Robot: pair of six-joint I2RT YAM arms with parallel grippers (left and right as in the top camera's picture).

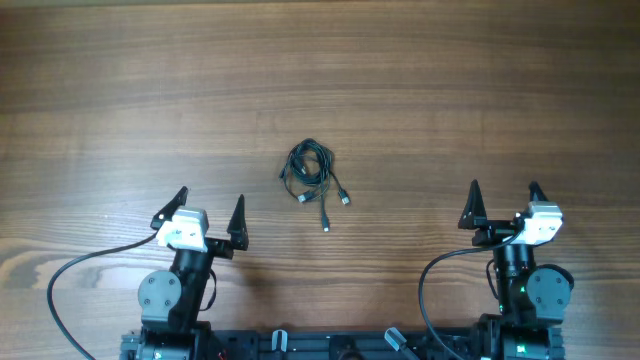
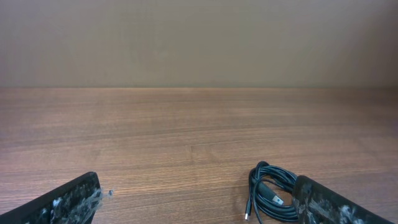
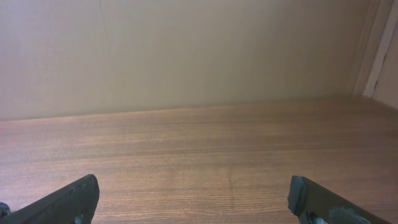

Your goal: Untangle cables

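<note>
Looks like a robot lab or test bench, not a home. Two arms sit on a black base behind the claws, with thick wires looping off them. Plain wood-grain counter runs ahead of left claw and right claw. Beige wall beyond the counter. Pale trim far right of right claw.

Brown wood-grain surface, one small bunch of thin black cables lying around its middle, loose plug ends trailing toward the near side.
</note>
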